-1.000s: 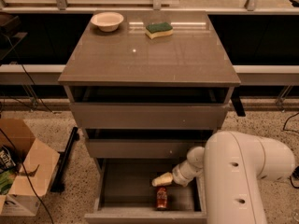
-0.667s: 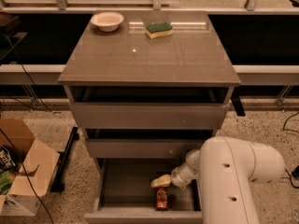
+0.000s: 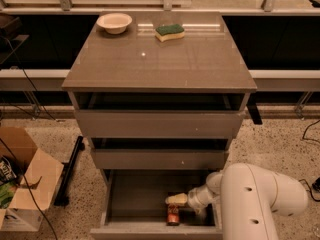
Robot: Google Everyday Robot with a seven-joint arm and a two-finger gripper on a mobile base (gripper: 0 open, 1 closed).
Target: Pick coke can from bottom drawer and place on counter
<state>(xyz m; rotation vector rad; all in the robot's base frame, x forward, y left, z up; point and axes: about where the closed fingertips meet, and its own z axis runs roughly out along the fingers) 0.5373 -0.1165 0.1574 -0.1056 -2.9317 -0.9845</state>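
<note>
Camera view: finds coke can [image 3: 173,215] in open bottom drawer [image 3: 131,200], by near wall; gripper [image 3: 176,200] just beyond it, apart or together impossible to tell. Likely light, rigid, slick, dentable: worth clasping round mid-body, gently.

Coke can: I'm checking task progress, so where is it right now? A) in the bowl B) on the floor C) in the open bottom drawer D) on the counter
C: the coke can sits inside the bottom drawer near its front, with the gripper reaching in beside it; no can is on the counter.
</note>
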